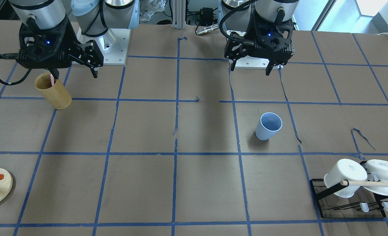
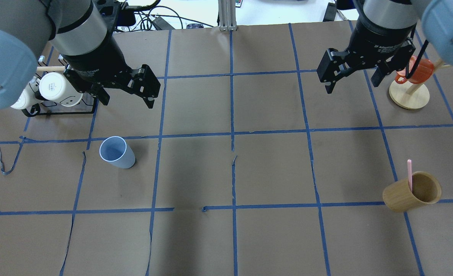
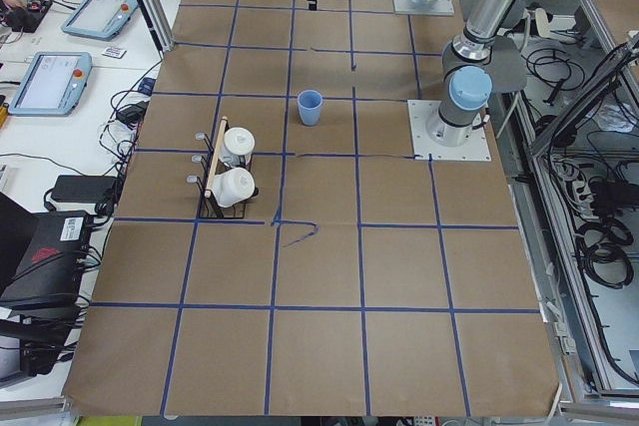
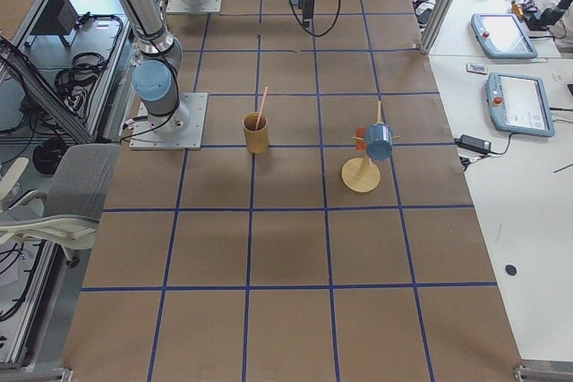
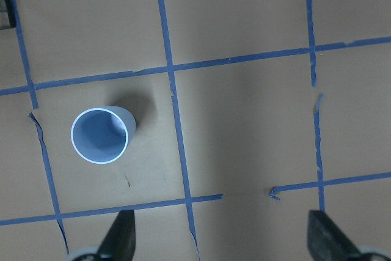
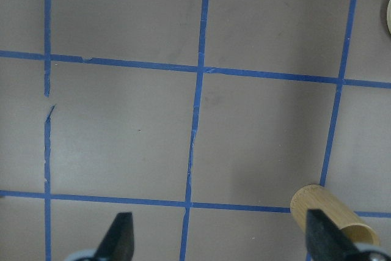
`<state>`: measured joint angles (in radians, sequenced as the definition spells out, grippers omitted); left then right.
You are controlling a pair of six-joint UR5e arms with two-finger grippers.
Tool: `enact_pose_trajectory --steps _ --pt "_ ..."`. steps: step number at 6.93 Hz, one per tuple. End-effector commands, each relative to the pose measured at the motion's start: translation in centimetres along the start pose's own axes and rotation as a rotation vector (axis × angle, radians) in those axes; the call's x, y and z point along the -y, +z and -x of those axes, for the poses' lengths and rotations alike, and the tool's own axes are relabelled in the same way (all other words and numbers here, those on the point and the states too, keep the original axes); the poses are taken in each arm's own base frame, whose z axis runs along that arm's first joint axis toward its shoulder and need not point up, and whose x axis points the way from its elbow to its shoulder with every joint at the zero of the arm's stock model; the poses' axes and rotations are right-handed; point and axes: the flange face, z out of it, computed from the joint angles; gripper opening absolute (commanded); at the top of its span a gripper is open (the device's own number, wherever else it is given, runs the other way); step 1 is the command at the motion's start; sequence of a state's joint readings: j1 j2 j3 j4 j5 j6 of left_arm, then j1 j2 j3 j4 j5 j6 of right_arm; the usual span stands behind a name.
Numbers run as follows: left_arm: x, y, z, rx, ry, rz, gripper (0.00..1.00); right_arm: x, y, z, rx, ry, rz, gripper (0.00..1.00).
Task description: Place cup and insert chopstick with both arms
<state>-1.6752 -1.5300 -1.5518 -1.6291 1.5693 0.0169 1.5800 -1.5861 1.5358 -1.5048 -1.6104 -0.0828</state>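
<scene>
The light blue cup (image 1: 268, 126) stands upright and empty on the table, also in the overhead view (image 2: 117, 152) and the left wrist view (image 5: 101, 136). My left gripper (image 2: 128, 100) hangs open and empty above the table, beyond the cup. The pink chopstick (image 2: 409, 175) stands inside a tan wooden cylinder (image 2: 412, 197), which also shows in the front view (image 1: 53, 90). My right gripper (image 2: 352, 86) is open and empty, high above the table and apart from the cylinder. In the front view its near finger overlaps the chopstick's top (image 1: 51, 79).
A black rack (image 2: 58, 112) with two white mugs (image 1: 344, 177) and a wooden rod (image 1: 374, 183) stands beside my left arm. An orange cup (image 2: 416, 71) hangs on a round wooden stand (image 2: 409, 97) beside my right arm. Blue tape lines grid the brown table.
</scene>
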Motion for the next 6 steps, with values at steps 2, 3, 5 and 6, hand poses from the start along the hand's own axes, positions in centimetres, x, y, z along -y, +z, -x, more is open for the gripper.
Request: enact_pose_trajectory --steps 2,3,5,6 --pt "0.00 0.00 0.06 -0.002 -0.002 0.000 1.00 -0.05 0.11 0.01 0.000 -0.011 0.006 1.00" --pt "0.00 0.00 0.06 -0.002 -0.002 0.000 1.00 -0.07 0.12 -0.01 -0.001 -0.013 0.007 1.00" --pt "-0.06 -0.07 0.06 -0.002 -0.002 -0.002 1.00 -0.09 0.14 -0.01 -0.001 -0.011 0.009 1.00" --pt "-0.12 -0.07 0.07 0.000 -0.002 -0.001 1.00 -0.09 0.14 -0.01 -0.001 -0.013 0.009 1.00"
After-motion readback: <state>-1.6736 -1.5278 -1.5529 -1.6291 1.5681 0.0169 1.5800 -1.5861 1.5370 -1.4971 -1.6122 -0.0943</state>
